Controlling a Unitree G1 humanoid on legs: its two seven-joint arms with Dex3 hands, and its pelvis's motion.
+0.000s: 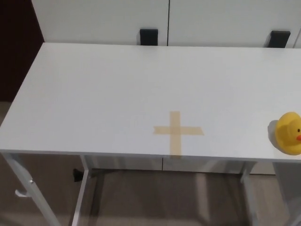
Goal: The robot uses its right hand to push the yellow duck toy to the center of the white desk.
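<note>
Head view: yellow duck toy (288, 133) on white desk (94, 94)

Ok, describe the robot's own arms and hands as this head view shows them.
Neither arm nor hand shows in this head view, so nothing of their colour, shape or cabling can be told. Only the white rectangular desk, a tan tape cross and the yellow rubber duck toy at its right edge appear.

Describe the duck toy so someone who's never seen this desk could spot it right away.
Start at the white desk and follow its near edge to the far right. Past the tan tape cross sits the yellow duck toy, round, with an orange beak, the only bright object on the surface.
</note>
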